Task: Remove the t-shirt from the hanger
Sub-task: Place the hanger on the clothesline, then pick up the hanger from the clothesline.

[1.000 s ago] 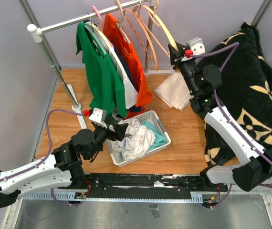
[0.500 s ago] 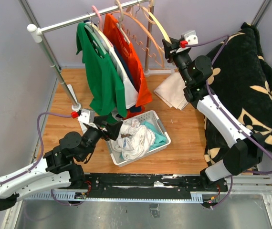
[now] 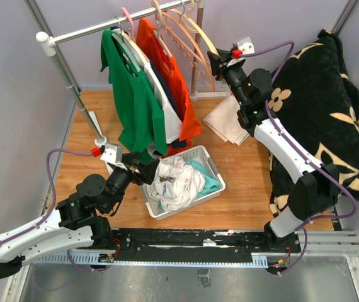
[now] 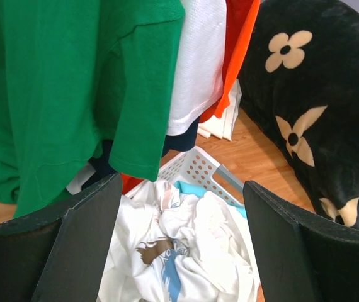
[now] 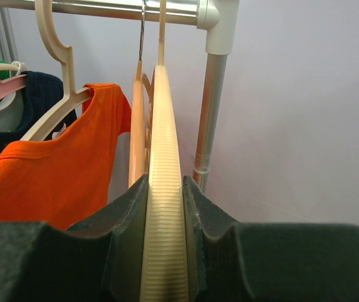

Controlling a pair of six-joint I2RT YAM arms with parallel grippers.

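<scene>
A clothes rail (image 3: 104, 26) carries green (image 3: 132, 94), white and orange (image 3: 173, 75) t-shirts on hangers, with several bare hangers at its right end. My right gripper (image 3: 216, 61) is shut on a bare cream ribbed hanger (image 5: 164, 126), which hangs from the rail; the jaws pinch its arm (image 5: 165, 189). My left gripper (image 3: 147, 171) is open and empty, just left of the white basket (image 3: 211, 165). In the left wrist view its jaws stand wide (image 4: 181, 184) above a crumpled white t-shirt (image 4: 186, 245) in the basket, below the green shirt's hem (image 4: 53, 82).
A black blanket with beige flowers (image 3: 330, 107) fills the right side. A folded beige cloth (image 3: 230, 119) lies on the wooden floor beside it. The rail's slanted left leg (image 3: 72, 82) and right upright (image 5: 211, 107) stand close to the arms.
My right gripper has moved left and slightly down toward the rail with the cream hanger in it. My left arm has drawn back left from the basket, still open.
</scene>
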